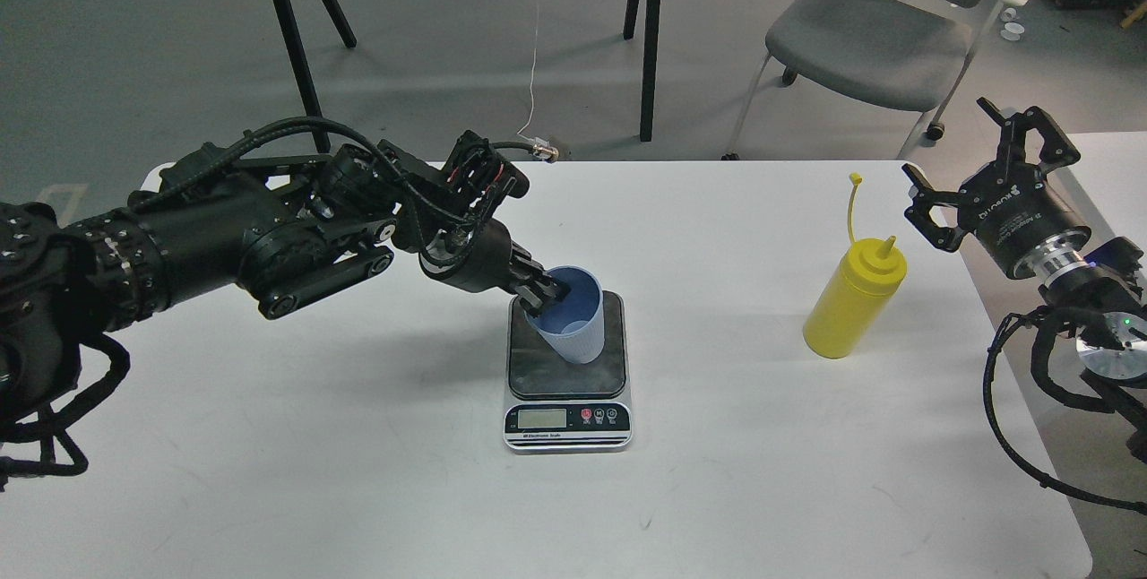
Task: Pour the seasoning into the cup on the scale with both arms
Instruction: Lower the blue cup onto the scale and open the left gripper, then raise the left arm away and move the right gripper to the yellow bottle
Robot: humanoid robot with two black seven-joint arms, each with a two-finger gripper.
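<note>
On the white rectangular table [269, 436], the black left gripper [548, 292] pinches the rim of the ribbed light blue-grey plastic cup [573, 317], which stands on the small digital scale's dark platform [566, 370]. The black right gripper [981, 174] hangs spread wide and empty near the tall yellow plastic squeeze bottle [851, 301], which stands upright well right of the scale.

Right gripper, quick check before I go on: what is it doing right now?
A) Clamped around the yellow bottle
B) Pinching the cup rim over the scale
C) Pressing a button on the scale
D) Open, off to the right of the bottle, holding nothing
D: the right gripper has its fingers spread and empty, apart from the yellow bottle, which stands alone on the table; the left gripper holds the cup.
</note>
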